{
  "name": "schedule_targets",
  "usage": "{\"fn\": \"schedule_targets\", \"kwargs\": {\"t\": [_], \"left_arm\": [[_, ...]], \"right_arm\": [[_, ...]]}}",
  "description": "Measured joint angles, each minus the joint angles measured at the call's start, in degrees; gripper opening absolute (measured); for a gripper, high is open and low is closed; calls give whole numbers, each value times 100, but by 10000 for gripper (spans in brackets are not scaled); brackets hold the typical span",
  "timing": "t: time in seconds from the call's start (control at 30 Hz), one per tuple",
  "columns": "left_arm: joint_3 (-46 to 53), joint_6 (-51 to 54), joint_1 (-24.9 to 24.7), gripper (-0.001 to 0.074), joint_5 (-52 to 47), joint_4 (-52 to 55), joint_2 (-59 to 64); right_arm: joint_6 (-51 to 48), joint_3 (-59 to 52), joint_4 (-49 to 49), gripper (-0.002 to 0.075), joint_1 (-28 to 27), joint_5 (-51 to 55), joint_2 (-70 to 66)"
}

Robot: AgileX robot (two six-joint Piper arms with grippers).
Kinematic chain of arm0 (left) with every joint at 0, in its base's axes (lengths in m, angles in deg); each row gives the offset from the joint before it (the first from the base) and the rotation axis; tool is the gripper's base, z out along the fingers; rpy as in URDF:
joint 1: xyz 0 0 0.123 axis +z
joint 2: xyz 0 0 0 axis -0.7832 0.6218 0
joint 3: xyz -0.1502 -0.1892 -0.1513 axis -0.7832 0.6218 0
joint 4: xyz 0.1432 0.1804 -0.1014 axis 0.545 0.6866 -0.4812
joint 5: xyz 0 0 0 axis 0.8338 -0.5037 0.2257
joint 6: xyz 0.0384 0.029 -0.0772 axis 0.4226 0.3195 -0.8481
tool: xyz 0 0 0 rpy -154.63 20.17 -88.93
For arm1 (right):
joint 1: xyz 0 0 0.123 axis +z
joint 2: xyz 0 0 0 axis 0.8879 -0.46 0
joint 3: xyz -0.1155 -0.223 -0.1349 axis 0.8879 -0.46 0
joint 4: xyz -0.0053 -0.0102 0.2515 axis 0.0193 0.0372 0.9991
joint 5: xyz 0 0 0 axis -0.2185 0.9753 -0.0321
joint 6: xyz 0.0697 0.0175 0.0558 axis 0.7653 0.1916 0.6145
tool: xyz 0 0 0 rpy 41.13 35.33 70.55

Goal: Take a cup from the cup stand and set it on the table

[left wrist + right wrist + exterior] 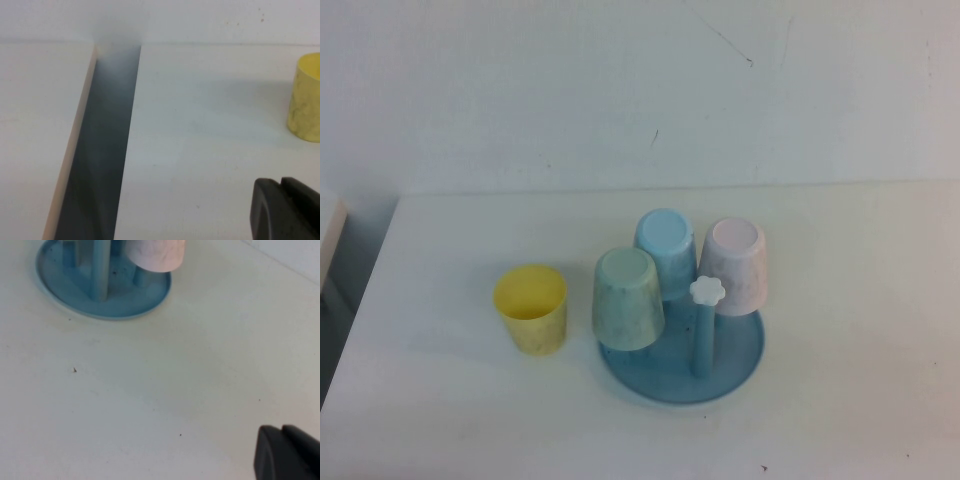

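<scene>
Standing upright toward your table's point(860, 300) left edge: cup point(531, 307), beside cup stand point(745, 365); left gripper point(287, 210) and right gripper point(287, 452) low over the table, both claws shut.

High view: raised on the robot's side, angled down over the table point(840, 400) toward the back wall, the cup stand point(682, 365) near frame centre. Left wrist view: low and close over the table's left edge, well left of the cup stand, the left gripper point(287, 210) in its corner; shares the cup point(531, 308) point(305, 97) with the high view. Right wrist view: low, right of the cup stand point(102, 300), the right gripper point(287, 454) in its corner; shares stand and pink cup point(156, 252) point(735, 265).
</scene>
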Motion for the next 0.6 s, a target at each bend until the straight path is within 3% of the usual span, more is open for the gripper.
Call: {"fn": "schedule_targets", "kwargs": {"t": [0.6], "left_arm": [[-8, 107, -232, -1, -33, -2, 0]], "right_arm": [[0, 0, 9, 1, 0, 13, 0]]}}
